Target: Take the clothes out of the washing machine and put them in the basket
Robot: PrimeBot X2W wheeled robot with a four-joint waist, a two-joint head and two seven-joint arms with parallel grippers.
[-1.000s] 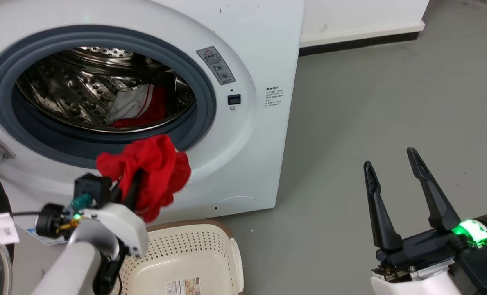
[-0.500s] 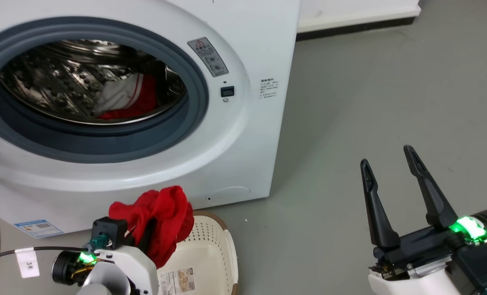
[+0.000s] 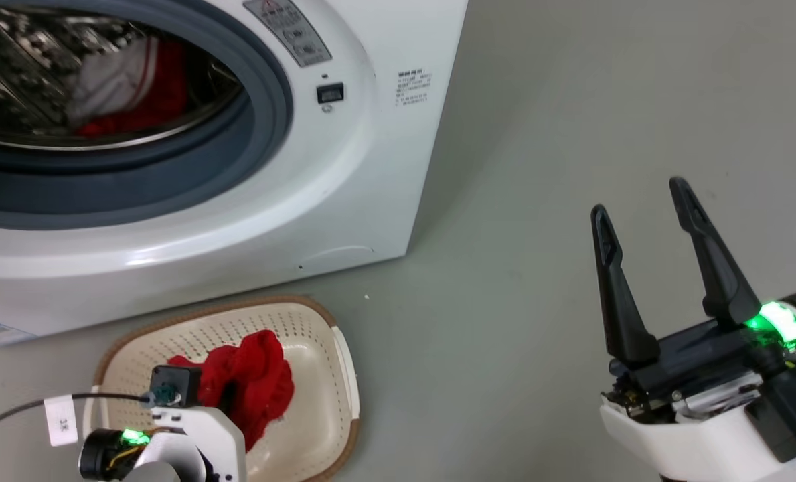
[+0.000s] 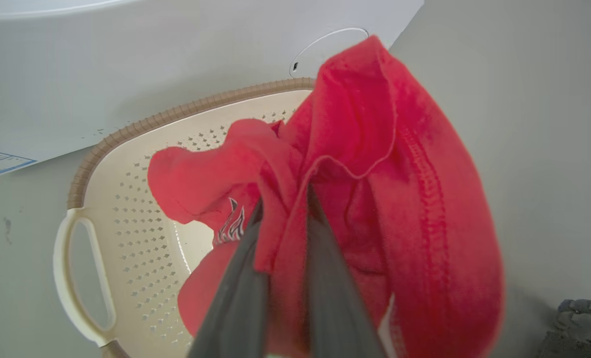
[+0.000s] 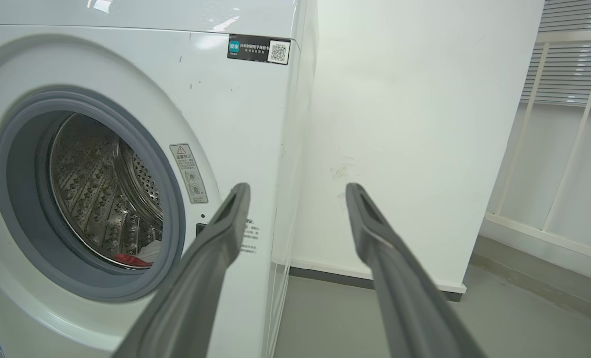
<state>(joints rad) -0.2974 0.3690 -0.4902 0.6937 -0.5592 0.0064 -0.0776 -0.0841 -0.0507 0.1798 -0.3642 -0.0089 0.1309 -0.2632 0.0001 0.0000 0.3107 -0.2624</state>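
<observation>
Our left claw (image 4: 284, 199) clamped on red garment (image 4: 375, 149) over the basket (image 3: 331, 321), our right claw (image 3: 639, 197) wide, empty, more clothes (image 3: 130, 87) in the washer (image 3: 344, 187)

A smooth grey floor (image 3: 538, 167) spreads across the head view, with a tiny white speck (image 3: 367, 296) lying on it. In the right wrist view a white wall (image 5: 414, 124) bearing faint scuff marks (image 5: 342, 171) meets the floor along a dark skirting strip (image 5: 325, 276). To the wall's right, thin white upright bars (image 5: 563, 174) stand beneath a slatted louvre (image 5: 578, 49).
</observation>
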